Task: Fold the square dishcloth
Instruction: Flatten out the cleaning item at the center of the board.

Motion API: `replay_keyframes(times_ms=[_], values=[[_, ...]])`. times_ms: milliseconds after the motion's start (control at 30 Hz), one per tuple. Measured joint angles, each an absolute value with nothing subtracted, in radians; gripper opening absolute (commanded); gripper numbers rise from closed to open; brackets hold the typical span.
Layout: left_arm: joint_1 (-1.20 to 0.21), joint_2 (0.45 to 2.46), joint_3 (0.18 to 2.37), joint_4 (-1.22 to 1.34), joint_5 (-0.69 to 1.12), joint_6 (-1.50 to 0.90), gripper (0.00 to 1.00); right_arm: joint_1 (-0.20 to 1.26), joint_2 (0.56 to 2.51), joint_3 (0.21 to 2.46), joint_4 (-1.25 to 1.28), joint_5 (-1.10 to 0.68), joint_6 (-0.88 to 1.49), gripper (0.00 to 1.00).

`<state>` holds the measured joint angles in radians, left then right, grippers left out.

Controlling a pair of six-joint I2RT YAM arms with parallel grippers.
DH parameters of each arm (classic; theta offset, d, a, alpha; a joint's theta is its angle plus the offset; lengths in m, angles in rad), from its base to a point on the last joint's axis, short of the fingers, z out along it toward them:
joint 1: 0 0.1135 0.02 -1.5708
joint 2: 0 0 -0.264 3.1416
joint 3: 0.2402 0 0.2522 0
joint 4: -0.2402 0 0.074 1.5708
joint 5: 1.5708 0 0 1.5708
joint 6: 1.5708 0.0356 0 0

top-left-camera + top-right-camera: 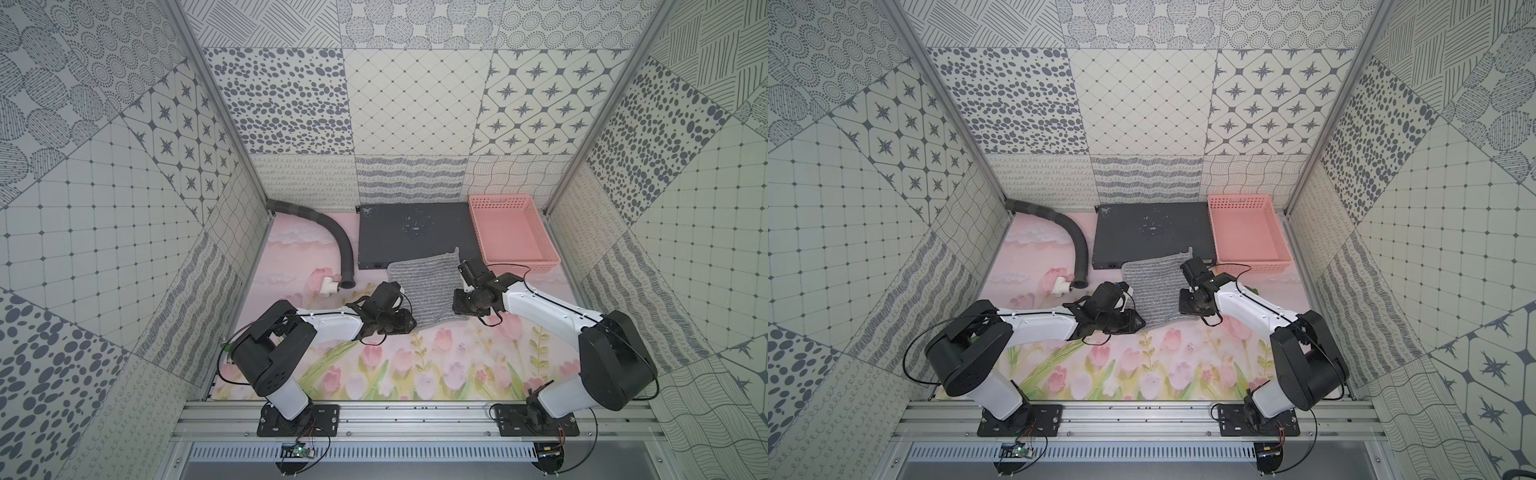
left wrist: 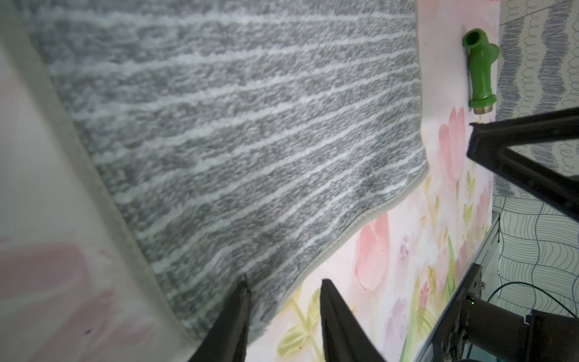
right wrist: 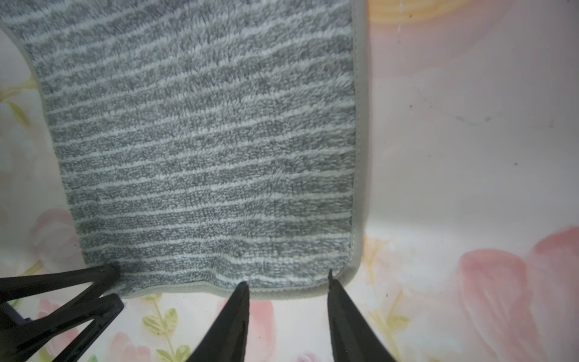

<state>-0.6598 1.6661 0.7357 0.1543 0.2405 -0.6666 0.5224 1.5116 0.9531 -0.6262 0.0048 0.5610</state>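
While the square dishcloth is lying flat in the middle of the worktop, its far edge is resting on a dark flat box at the back edge. Being square, the cloth is showing no long axis. It is sitting slightly turned, its stripes are running from the left side to the right side, and its small loop is pointing from the far right corner towards the back.

The left hand is sitting at the cloth's near left corner, its jaws narrowly apart, with the hem passing between them unpinched. The right hand is sitting at the near right corner with a similar narrow gap, its tips hovering above the near hem and nothing clamped.

A pink basket is standing just beside the cloth in the far right corner. A grey hose and a white pipe piece are lying close together at the far left. A green pipe piece is lying by the right edge. Bare flowered surface is stretching from the cloth's near hem to the near edge.
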Motion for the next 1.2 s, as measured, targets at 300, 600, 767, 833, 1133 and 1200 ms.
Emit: replay_keyframes(times_ms=[300,600,767,833,1133,1200], values=[[-0.662,1.666,0.719,0.179,0.228,-0.689,0.37,0.522,1.589,0.953,-0.594,0.003,0.567,0.43],[-0.662,1.647,0.689,0.200,0.209,-0.706,0.36,0.522,1.600,0.907,-0.551,-0.002,0.585,0.42],[-0.662,1.622,0.664,0.199,0.190,-0.713,0.36,0.522,1.592,0.858,-0.527,-0.014,0.597,0.42],[-0.662,1.611,0.653,0.198,0.185,-0.716,0.36,0.522,1.580,0.842,-0.509,-0.016,0.600,0.42],[-0.665,1.534,0.580,0.193,0.167,-0.740,0.36,0.547,1.465,0.715,-0.446,-0.042,0.649,0.43],[-0.669,1.520,0.563,0.197,0.165,-0.748,0.36,0.562,1.444,0.696,-0.445,-0.044,0.665,0.42]])
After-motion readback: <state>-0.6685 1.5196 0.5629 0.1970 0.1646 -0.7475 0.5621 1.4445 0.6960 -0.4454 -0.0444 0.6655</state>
